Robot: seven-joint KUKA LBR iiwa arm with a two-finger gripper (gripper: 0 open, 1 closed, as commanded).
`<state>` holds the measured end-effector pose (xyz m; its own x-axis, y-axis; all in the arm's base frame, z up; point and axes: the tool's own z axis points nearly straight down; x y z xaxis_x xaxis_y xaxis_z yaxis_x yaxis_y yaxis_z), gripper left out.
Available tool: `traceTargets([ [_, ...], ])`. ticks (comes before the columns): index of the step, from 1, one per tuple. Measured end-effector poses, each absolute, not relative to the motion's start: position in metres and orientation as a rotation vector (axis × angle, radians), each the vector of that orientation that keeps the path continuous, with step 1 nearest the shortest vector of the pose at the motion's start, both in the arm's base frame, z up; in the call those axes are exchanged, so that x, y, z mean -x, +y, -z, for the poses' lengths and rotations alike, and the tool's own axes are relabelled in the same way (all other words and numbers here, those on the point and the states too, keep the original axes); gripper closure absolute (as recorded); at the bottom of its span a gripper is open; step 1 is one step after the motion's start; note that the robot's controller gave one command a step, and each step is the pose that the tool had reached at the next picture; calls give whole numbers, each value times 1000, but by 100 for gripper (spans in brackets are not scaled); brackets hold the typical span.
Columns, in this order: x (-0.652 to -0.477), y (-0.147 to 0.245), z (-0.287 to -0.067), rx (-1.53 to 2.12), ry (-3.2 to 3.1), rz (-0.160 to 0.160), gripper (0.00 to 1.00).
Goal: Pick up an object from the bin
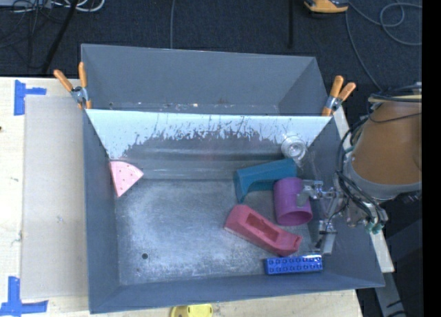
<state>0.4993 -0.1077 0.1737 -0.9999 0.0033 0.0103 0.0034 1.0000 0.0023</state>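
My gripper hangs low at the bin's right side, just right of a purple cup lying on its side. Directly below the gripper, a blue studded brick lies flat near the front wall. A dark pink block with a slot in its top rests left of the gripper, touching the cup. Behind the cup lies a teal L-shaped piece. Nothing shows in the gripper's grasp.
A small silver round cap sits against the back wall at the right. A pink speckled wedge lies at the far left. The arm with its orange cover stands over the bin's right rim.
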Motion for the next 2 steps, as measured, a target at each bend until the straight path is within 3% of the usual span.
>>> traceTargets([
  [1,-501,-107,-178,-1,-3139,2,0],
  [2,-488,-99,-131,-47,-3146,-1,0],
])
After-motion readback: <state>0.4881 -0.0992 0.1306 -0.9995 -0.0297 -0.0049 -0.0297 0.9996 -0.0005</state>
